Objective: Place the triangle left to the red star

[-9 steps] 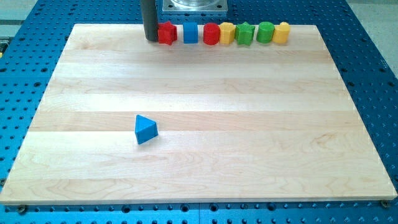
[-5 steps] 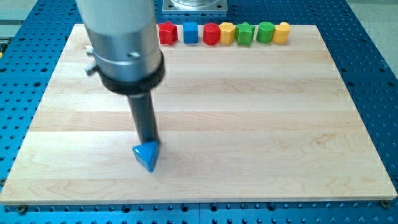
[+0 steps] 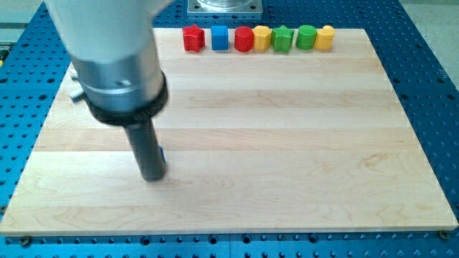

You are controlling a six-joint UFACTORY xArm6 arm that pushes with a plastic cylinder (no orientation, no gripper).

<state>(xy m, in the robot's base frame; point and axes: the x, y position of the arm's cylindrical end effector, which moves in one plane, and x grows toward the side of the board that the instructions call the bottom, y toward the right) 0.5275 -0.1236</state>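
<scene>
You are looking at the wooden board (image 3: pixel 287 143) lying on the blue perforated table (image 3: pixel 430 86); my tip (image 3: pixel 153 177) is standing low in the view's left half, and the thick grey arm body (image 3: pixel 115 64) is covering the area above it. There are no jaws here to open or close, the rod is only touching down on the wood. The blue triangle (image 3: pixel 162 153) is almost fully hiding behind the rod; only a thin blue sliver is showing at the rod's right edge (probably it is that block, but the shape is not visible). Along the view's top a row is sitting: the red star (image 3: pixel 192 38) at the left end, then a blue cube (image 3: pixel 219 37), a red block (image 3: pixel 244 39), a yellow block (image 3: pixel 262 36), a green star (image 3: pixel 282 38), a green block (image 3: pixel 306 36) and a yellow block (image 3: pixel 325 36); the sliver is lying well apart from this row.
</scene>
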